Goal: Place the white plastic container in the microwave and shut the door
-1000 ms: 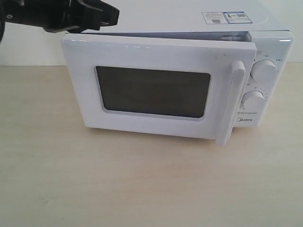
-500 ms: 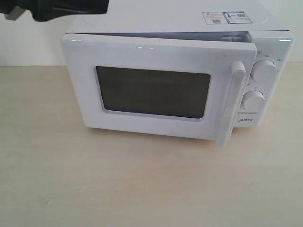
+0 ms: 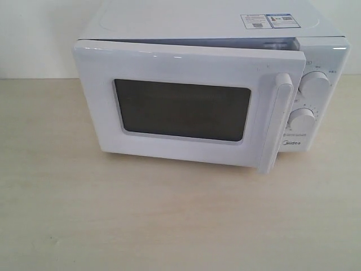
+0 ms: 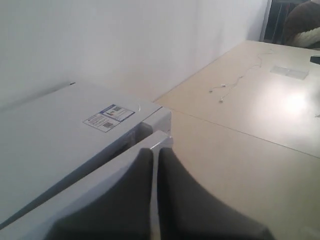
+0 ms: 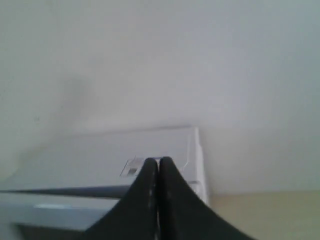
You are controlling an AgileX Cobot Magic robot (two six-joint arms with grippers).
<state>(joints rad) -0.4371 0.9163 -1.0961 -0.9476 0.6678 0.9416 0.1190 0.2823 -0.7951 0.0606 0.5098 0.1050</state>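
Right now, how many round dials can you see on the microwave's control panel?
2. The upper dial sits on the microwave panel, right of the door handle's top; the lower dial is directly below it. The ajar door may hide the panel's left edge.

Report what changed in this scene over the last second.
The black left gripper, which hung over the microwave at its top left corner in the exterior view, pulled up and left out of that view. Nothing was taken hold of or let go. The door stayed ajar, and the microwave did not move.
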